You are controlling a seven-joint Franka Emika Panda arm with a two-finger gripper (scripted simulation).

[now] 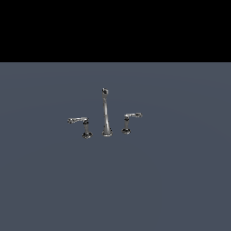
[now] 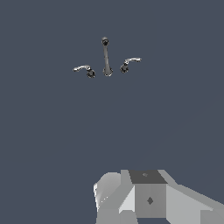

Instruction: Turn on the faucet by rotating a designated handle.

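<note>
The chrome faucet stands on a grey-blue floor. Its tall thin spout (image 1: 106, 115) has a knobbed tip and stands in the middle. The handle (image 1: 79, 121) with the longer thin arm stands on the exterior view's left of the spout, on a short post with a dark round base. The twin handle (image 1: 131, 118) with the shorter arm stands on the right. In the wrist view the spout (image 2: 106, 57), the handle (image 2: 83, 68) and the twin (image 2: 130, 61) are small and far off. Only my gripper's grey body (image 2: 148, 197) shows there. Its fingers are hidden.
The grey-blue floor (image 1: 115, 180) stretches flat all around the faucet, with a black backdrop beyond its far edge. The arm does not show in the exterior view.
</note>
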